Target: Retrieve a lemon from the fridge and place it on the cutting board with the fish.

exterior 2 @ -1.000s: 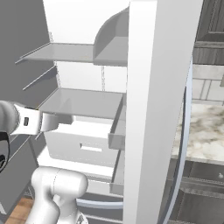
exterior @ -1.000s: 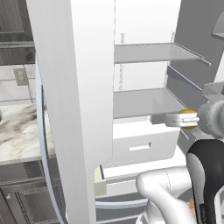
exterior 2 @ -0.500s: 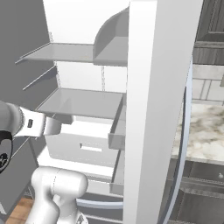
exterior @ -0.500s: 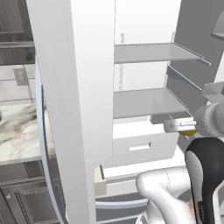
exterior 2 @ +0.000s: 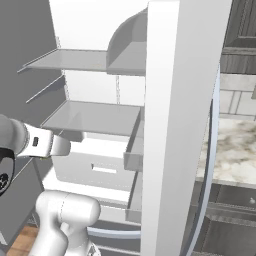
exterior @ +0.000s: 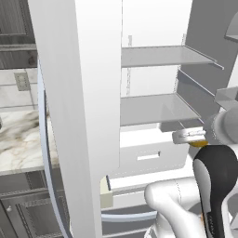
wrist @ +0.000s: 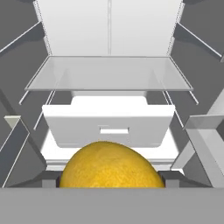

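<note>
1. In front of the open fridge (exterior: 79, 93), the tool (wrist: 109, 186) held the lemon (wrist: 109, 168) between its fingers, closed on the fruit; in the hand view the yellow fruit sat right at 6 o'clock, with a dark finger tip (wrist: 168, 178) showing at each flank.
2. Over the last second the hand had sunk a little: in the left base view the tool (exterior: 197, 141) stood at about 4 o'clock, lower than a second before, with a sliver of yellow under the wrist.
3. In the right base view the wrist (exterior 2: 42, 144) likewise had slipped toward 9 o'clock, away from the middle shelf (exterior 2: 95, 117).
4. The held lemon suggested the pick was done; carrying the lemon to the cutting board with the fish seemed to remain.
5. The fridge's white interior showed an upper shelf (exterior: 160, 56) and the middle shelf, both with nothing visible on them.
6. Below them the crisper drawer (wrist: 109, 124) was shut, so its contents could not be told.
7. The door bins (exterior 2: 132, 155) at 6 o'clock of the right base view looked bare as far as their rims let one see.
8. A marble countertop (exterior: 21, 139) lay at 9 o'clock beyond the door.
</note>
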